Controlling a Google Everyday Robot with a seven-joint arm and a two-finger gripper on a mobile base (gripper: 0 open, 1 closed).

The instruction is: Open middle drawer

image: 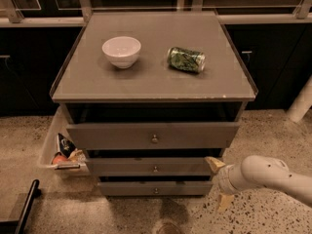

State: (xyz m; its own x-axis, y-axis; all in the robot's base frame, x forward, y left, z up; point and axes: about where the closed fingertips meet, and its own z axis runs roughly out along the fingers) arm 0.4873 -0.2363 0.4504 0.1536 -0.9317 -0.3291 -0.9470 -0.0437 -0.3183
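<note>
The middle drawer (146,166) is the second of three grey-brown fronts in the cabinet, with a small round metal knob (155,169) at its centre. Its front sits in line between the top drawer (122,136) and the bottom drawer (131,188). My gripper (219,182) is low at the right, just off the right end of the middle and bottom drawer fronts. Its two tan fingers are spread apart, one (213,163) by the middle drawer's right end and one lower (224,201) over the floor. It holds nothing and is well right of the knob.
A white bowl (121,51) and a green can (185,59) lying on its side sit on the cabinet top (151,84). A bin with snack packets (62,152) stands at the cabinet's left. A dark bar (27,206) crosses the floor at the lower left.
</note>
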